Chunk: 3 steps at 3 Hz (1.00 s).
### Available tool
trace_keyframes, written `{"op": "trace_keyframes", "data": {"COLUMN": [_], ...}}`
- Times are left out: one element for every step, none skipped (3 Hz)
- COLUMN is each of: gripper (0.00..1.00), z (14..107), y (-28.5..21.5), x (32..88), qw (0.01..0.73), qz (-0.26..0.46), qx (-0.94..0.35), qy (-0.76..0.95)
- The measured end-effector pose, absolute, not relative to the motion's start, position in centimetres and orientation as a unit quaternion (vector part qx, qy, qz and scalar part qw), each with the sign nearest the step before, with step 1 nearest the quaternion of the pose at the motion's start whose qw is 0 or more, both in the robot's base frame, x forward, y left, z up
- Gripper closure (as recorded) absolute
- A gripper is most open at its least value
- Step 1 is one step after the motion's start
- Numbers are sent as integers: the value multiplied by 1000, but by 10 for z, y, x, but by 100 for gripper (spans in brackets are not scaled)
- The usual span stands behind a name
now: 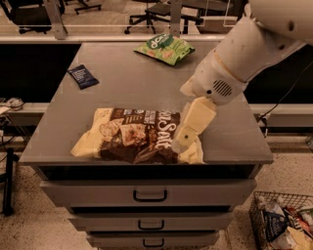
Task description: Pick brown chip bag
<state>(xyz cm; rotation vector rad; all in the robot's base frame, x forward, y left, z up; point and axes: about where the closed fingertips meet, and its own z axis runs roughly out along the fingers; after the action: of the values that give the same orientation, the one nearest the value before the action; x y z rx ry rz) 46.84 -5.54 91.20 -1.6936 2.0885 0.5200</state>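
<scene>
Reaching down from the upper right on a thick white arm [244, 53], the cream-coloured gripper [180, 142] hangs tilted over the right end of the large, crinkly brown chip bag [132, 139], its tip just at the bag's pale right edge. From this angle it is one slanted cream block, and I cannot tell whether the gripper is open or closed, nor whether it touches the bag or hovers just above it.

The brown chip bag lies flat near the front edge of the grey flat-topped surface [146, 83], its long side running left to right. Its centre is dark brown with white script lettering and pictured chips, and its ends are cream-yellow.

A smaller green snack bag [164, 47] lies at the far edge of the surface, well apart from the brown one. A small dark blue packet [82, 76] lies toward the far left, also well apart.

Below the surface are grey drawers [149, 194] with dark loop handles, stacked one under another. A wire basket [283, 224] holding mixed packets stands on the floor at the lower right. Black office chairs [151, 12] stand in the background beyond the far edge
</scene>
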Motion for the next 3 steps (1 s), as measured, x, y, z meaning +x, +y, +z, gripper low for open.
{"op": "trace_keyframes", "data": {"gripper": [0, 0, 16], "z": [896, 877, 866], "y": [-20, 5, 26], "x": [455, 447, 443], "qw": [186, 175, 173], "qz": [221, 243, 263], "qx": [-609, -606, -601], "qy": [739, 737, 735]}}
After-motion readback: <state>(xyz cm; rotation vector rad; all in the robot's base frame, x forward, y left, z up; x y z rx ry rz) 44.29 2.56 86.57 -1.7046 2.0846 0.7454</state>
